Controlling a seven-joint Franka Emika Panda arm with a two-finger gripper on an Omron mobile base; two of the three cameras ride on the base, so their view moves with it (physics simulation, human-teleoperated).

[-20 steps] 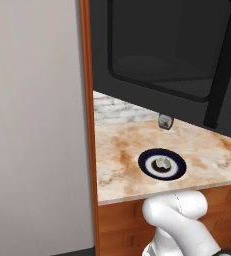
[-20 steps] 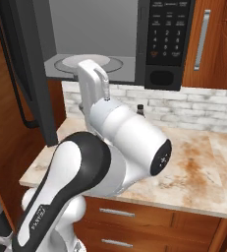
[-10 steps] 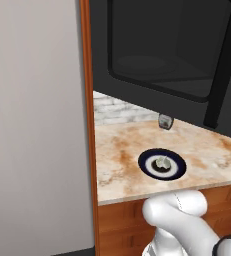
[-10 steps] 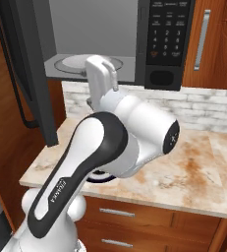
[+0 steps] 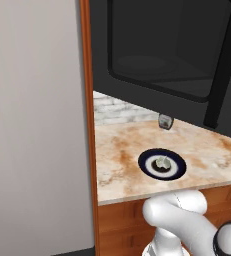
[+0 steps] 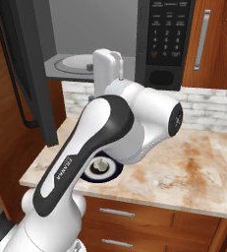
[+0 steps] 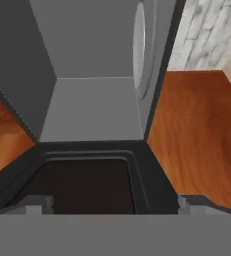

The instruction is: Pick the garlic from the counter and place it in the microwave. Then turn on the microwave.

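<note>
- On the beige marble-look counter (image 5: 122, 165) with rusty-brown veining, the small whitish-grey garlic bulb (image 5: 161, 162) sits in the middle of a round dark-rimmed plate (image 5: 146, 167), near the front edge.
- Large black microwave (image 6: 166, 44): door swung wide open, grey cavity and pale turntable exposed directly above the plate.
- Two-finger gripper (image 7: 114, 204): raised to microwave height, aimed into the open cavity; dark finger tips (image 7: 37, 204) stand far apart, nothing between them.
- Key relation: the garlic lies below the gripper and back toward the robot's base, well apart from it; the hand faces away from the bulb.
- Judgement: the pick is not yet done; the hand must tip down and descend to the plate.
- Bulb long axis: too small to tell.
</note>
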